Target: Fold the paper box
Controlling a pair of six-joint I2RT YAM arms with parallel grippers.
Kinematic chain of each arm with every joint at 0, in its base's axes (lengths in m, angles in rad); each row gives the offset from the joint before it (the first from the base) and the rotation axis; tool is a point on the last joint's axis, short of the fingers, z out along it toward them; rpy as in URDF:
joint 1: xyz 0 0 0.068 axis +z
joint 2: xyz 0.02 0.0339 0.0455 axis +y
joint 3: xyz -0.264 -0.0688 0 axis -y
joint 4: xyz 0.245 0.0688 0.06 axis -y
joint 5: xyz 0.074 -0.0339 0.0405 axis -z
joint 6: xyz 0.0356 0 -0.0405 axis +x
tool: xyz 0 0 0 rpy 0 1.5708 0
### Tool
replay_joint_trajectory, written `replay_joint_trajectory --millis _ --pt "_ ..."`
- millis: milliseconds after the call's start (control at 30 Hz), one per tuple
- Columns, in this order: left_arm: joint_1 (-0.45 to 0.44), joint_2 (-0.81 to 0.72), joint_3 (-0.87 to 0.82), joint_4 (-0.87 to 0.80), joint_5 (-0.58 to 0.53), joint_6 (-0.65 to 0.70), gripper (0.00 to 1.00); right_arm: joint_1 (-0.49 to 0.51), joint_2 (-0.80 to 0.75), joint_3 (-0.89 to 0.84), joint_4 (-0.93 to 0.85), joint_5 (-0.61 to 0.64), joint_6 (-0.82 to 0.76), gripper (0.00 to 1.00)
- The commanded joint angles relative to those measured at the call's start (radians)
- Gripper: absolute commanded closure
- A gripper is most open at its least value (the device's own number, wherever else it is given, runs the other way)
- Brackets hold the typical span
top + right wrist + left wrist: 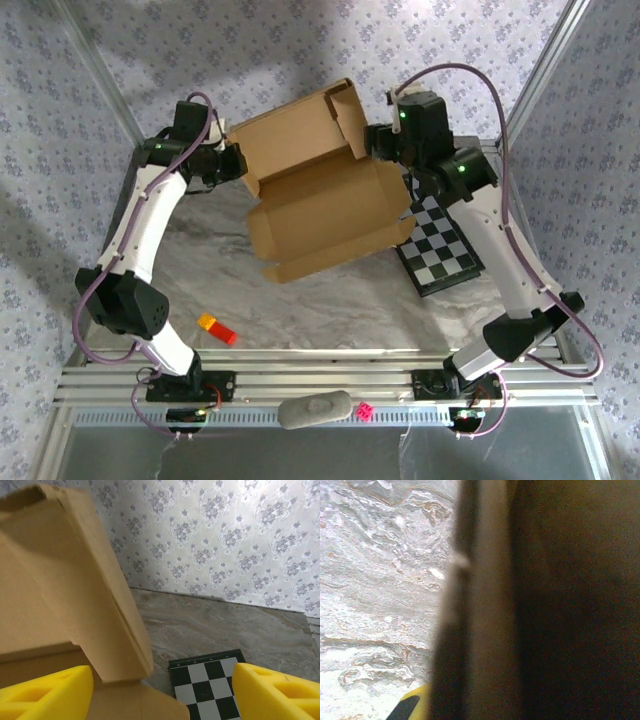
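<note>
Above the table's [330,310] far edge, the left hand [236,160] pinches the paper box [320,205] by its left side, and the right hand [162,692] gapes open at its right flap.

Plain brown paper box [320,185], half-folded, walls partly up and 1 flap sticking up at the far end. Sits tilted, probably lifted, just left of the checkered board [437,250], overlapping its edge.

White-and-black arms [150,215], looping mauve cables [455,66], yellow wedge-shaped tool fingers [45,692]
</note>
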Motion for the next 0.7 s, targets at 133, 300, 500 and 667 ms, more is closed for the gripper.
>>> replay_joint_trajectory --millis 133,300,500,667 --pt "0.003 0.014 0.039 -0.024 -0.004 -0.007 1.0 -0.039 -0.006 -0.035 0.104 -0.109 -0.059 0.21" --pt "0.003 0.021 0.051 -0.027 -0.001 -0.007 1.0 -0.043 0.039 -0.006 0.103 -0.127 -0.068 0.25" --pt "0.002 0.029 0.065 -0.029 0.007 0.002 1.0 -0.055 0.16 0.103 0.095 -0.148 -0.094 0.26" --pt "0.002 0.028 0.066 -0.032 0.017 0.016 1.0 -0.105 0.286 0.275 0.055 -0.332 -0.123 0.33"
